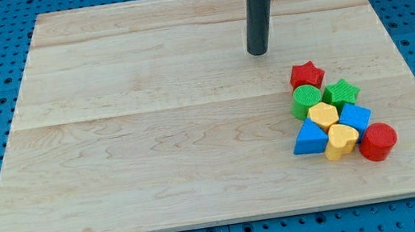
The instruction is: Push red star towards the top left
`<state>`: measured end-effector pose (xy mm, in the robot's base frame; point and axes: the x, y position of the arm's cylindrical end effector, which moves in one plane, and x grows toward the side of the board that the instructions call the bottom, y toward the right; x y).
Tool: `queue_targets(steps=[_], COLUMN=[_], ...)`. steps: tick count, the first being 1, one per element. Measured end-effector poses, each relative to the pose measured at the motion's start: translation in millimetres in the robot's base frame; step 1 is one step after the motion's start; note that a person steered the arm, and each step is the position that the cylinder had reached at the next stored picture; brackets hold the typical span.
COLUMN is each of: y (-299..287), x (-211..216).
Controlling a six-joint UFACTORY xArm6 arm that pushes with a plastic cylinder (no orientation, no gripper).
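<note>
The red star point(307, 75) lies on the wooden board point(154, 140) at the view's right, at the top of a tight cluster of blocks. My tip point(259, 52) rests on the board above and to the left of the red star, a short gap away and not touching it. The rod rises from the tip to the view's top edge.
Below the red star sit a green cylinder point(306, 102), a green star point(341, 94), a yellow hexagon point(323, 115), a blue cube point(354, 118), a blue triangle point(310, 138), a yellow heart-like block point(342, 140) and a red cylinder point(378, 142). Blue pegboard surrounds the board.
</note>
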<state>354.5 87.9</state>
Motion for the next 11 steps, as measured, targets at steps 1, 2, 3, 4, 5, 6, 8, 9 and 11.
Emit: queue_targets(steps=[1, 2, 3, 4, 5, 6, 8, 9, 11], y=[0, 4, 34, 83, 119, 120, 120, 108, 40], x=[0, 0, 0, 0, 12, 41, 84, 93, 75])
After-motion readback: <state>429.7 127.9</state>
